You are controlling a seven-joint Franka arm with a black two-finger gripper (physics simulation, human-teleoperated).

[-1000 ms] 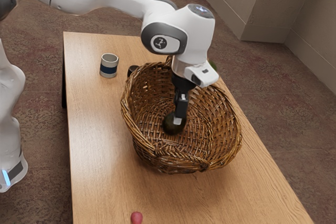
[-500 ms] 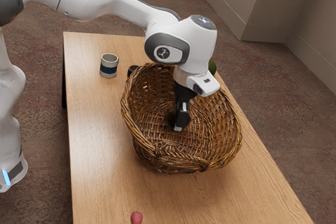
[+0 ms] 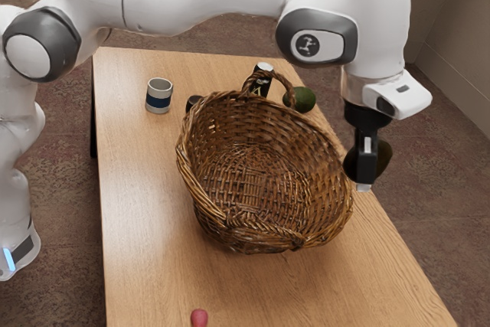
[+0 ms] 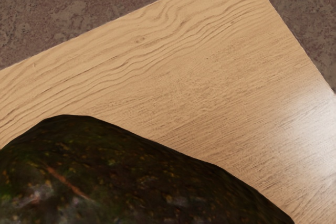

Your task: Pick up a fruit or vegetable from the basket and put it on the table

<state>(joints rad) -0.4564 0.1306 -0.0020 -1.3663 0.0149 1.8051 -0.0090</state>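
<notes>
My gripper [image 3: 364, 186] hangs just past the basket's rim on the exterior view's right, shut on a dark avocado [image 3: 383, 157] that bulges out on both sides of the near finger. The far finger is hidden behind it. The wicker basket [image 3: 264, 132] stands on the wooden table [image 3: 145, 220], its wide opening facing the camera. In the wrist view the held avocado [image 4: 105, 177] looms large and dark green, with the tabletop [image 4: 210, 77] beneath and beyond it.
A second green avocado [image 3: 303, 100] and a dark can [image 3: 262, 82] stand behind the basket. A white cup with a blue band [image 3: 159, 96] and a small black item [image 3: 194, 102] are near the far end. A reddish item [image 3: 199, 317] lies at the near edge.
My gripper has come up out of the basket and over its rim toward the exterior view's right, carrying the dark avocado. The basket has stayed where it was.
</notes>
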